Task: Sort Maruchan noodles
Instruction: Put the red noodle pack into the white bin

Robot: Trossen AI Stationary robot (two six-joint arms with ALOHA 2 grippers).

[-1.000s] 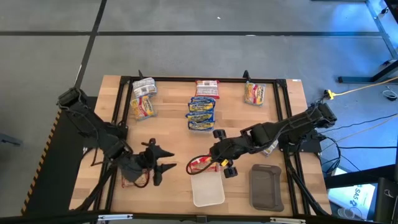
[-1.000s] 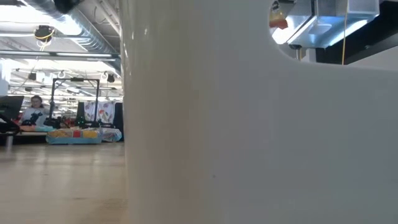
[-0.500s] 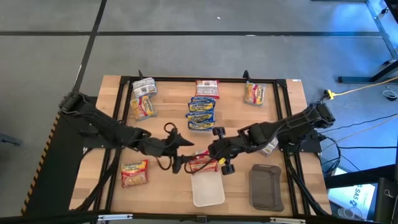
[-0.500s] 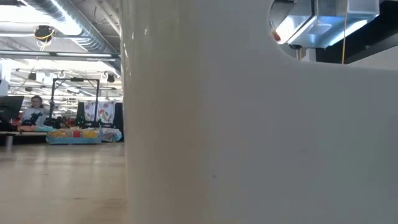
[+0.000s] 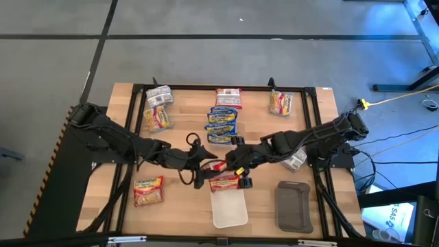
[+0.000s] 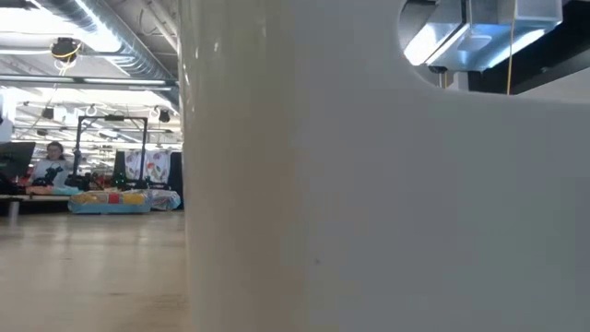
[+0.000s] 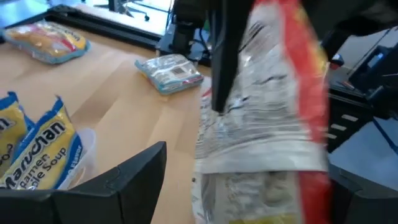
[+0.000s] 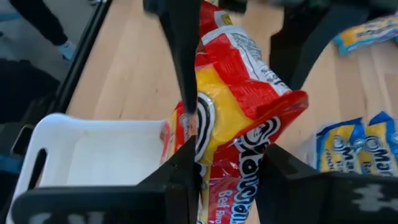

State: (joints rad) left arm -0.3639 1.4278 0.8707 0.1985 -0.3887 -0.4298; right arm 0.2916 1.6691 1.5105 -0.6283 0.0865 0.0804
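Two grippers meet over one red-orange Maruchan packet [image 5: 224,181], just beyond the white tray [image 5: 229,211]: right gripper [image 5: 236,171] fingers pinched on the packet, left gripper [image 5: 200,168] fingers spread wide either side of it. Blue-yellow packets [image 5: 221,125] lie farther beyond the tray, another red-orange packet [image 5: 148,191] to its left, dark grey tray [image 5: 294,206] to its right.

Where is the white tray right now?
High view: the white tray sits at the table's near edge, centre, left of the grey tray and just below the red packet.
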